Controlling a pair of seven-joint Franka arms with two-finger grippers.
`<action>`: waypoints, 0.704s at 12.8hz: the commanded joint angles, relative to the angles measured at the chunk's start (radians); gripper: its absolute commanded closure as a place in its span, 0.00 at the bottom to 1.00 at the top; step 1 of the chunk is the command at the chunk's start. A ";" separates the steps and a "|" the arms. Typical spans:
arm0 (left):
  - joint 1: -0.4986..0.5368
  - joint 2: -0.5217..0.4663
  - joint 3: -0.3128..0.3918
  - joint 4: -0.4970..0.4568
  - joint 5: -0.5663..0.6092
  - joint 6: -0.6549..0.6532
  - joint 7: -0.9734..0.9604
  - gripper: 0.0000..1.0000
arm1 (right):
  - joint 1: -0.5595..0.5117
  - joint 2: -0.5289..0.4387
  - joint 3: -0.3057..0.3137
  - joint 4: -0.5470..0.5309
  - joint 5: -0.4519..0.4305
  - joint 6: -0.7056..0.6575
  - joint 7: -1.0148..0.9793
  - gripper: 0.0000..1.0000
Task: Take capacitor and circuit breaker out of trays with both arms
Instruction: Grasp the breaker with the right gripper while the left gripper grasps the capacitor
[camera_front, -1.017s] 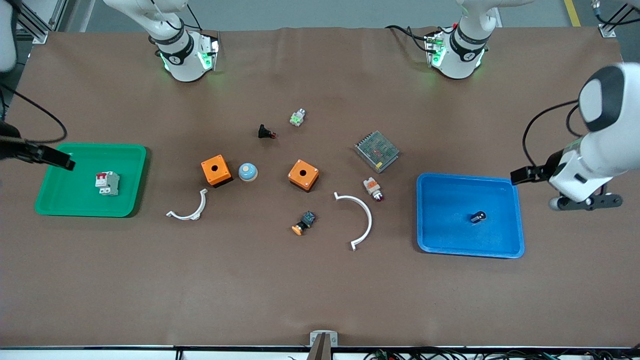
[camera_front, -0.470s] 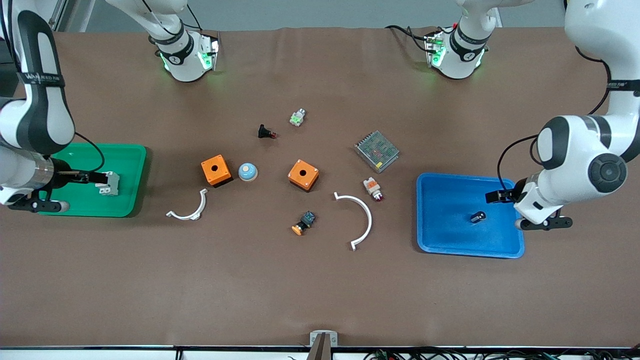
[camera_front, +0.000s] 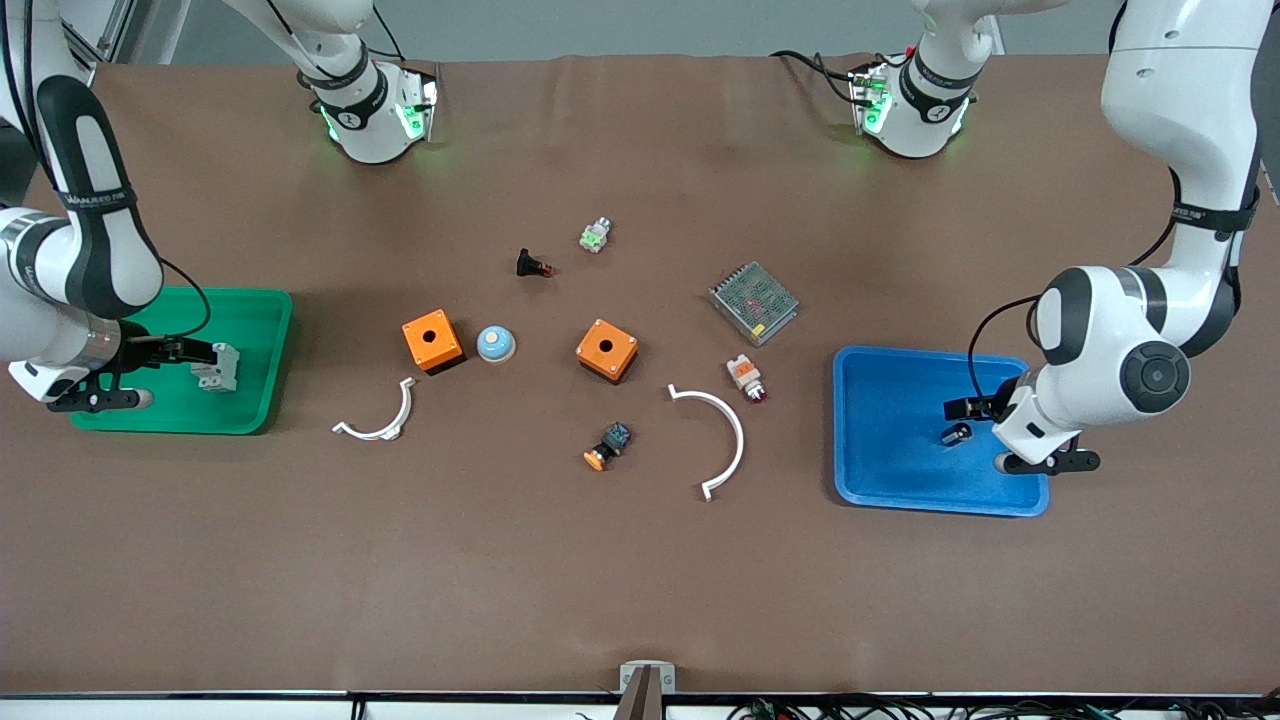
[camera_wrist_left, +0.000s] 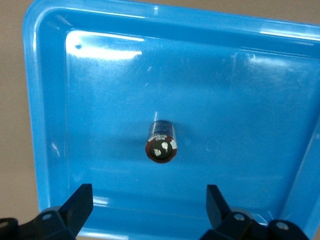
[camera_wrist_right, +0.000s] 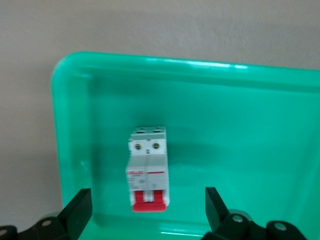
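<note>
Blue tray (camera_front: 900, 480) holding the capacitor (camera_front: 955, 434) on its side, left hand (camera_front: 965, 410) open over it, green tray (camera_front: 250, 400) holding the breaker (camera_front: 222, 368), right hand (camera_front: 190, 352) open, seemingly just above it

Brown table (camera_front: 640, 580) carries a scatter of parts. Landmark: the orange box (camera_front: 606, 350) at mid-table. A blue-domed button (camera_front: 495, 344) and a second orange box (camera_front: 432, 341) are set beside it toward the right arm's end, a green tray (camera_front: 262, 330) well apart the same way. A metal mesh unit (camera_front: 754, 302), a white-orange indicator light (camera_front: 746, 376) and a blue tray (camera_front: 890, 400) are found toward the left arm's end. An orange-capped button (camera_front: 607, 445) and a large white arc (camera_front: 718, 435) lie nearer the front camera; a small white arc (camera_front: 380, 418) too. A black button part (camera_front: 531, 265) and a green-white part (camera_front: 595, 235) lie farther.
</note>
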 joint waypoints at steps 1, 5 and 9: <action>-0.003 0.025 0.002 0.011 0.000 0.041 -0.003 0.00 | -0.022 0.013 0.017 -0.077 -0.022 0.124 -0.009 0.03; 0.002 0.065 0.002 0.026 -0.001 0.078 -0.003 0.00 | -0.016 0.023 0.018 -0.095 -0.020 0.166 -0.003 0.65; -0.001 0.079 0.002 0.032 -0.003 0.088 -0.005 0.00 | -0.008 0.010 0.032 -0.047 -0.008 0.086 0.006 0.91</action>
